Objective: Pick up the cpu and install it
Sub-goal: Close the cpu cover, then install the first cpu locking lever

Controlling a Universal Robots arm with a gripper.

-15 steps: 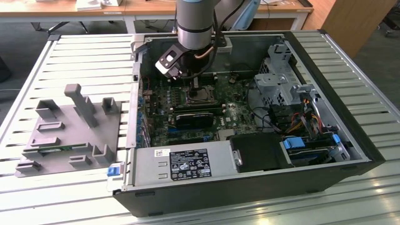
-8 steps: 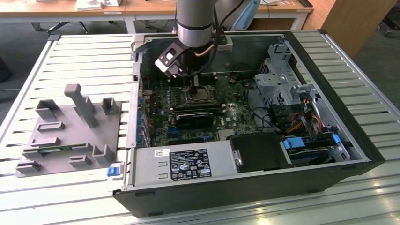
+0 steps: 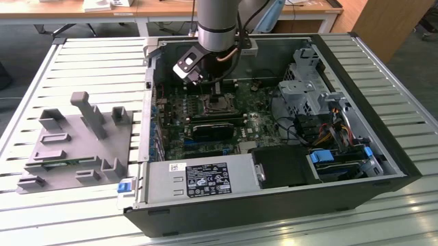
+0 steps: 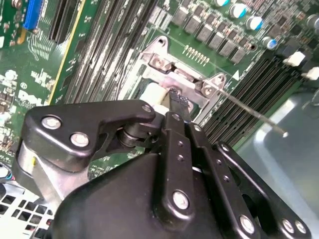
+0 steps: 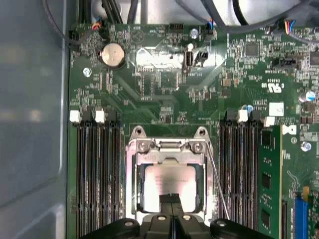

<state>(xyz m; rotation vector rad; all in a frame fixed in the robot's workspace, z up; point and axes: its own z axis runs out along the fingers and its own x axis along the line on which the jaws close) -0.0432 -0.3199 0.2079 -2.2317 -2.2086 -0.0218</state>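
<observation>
The cpu [image 5: 167, 180], a silver-grey square, lies flat inside the metal socket frame [image 5: 130, 164] on the green motherboard. In the second wrist view the cpu [image 4: 151, 93] is a pale patch beside the black fingertips. My gripper [image 5: 171, 198] hangs over the cpu's near edge with its two black fingers pressed together and nothing visible between them; whether the tips touch the chip I cannot tell. The gripper [image 4: 175, 97] points down at the socket. In the exterior view the gripper [image 3: 216, 96] reaches into the open computer case [image 3: 403, 169] above the socket.
A thin socket lever [image 5: 218, 186] slants beside the frame. Memory slots flank the socket, one with a green memory stick [image 5: 269, 179]. A grey fixture [image 3: 79, 143] sits on the slatted table at the exterior view's left. A power supply [image 3: 198, 179] and drive cage [image 3: 304, 77] crowd the case.
</observation>
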